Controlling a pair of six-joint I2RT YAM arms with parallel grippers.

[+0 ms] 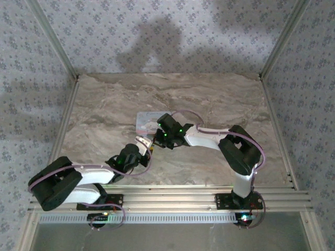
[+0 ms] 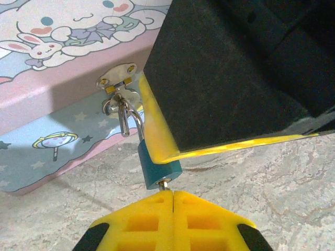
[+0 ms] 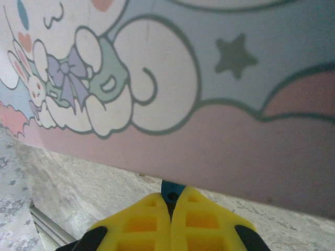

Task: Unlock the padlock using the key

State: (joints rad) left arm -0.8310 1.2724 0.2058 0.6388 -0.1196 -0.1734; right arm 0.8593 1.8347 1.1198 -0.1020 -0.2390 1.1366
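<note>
Padlock [image 2: 157,170]: your right end effector [image 3: 170,200] pinches it, left end effector [image 2: 172,194] pinches the key [image 2: 164,183] below; twist, don't pull.

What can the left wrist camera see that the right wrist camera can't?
Left wrist camera: the silver hasp, the shackle hooked through it, the tip of the key under the blue padlock, pinched by the left pincer, and the black right arm. Right wrist camera: a grey star on the box, and the right pincer closed on a sliver of the padlock. Both: the pink bunny box, the blue padlock, the marble table.
</note>
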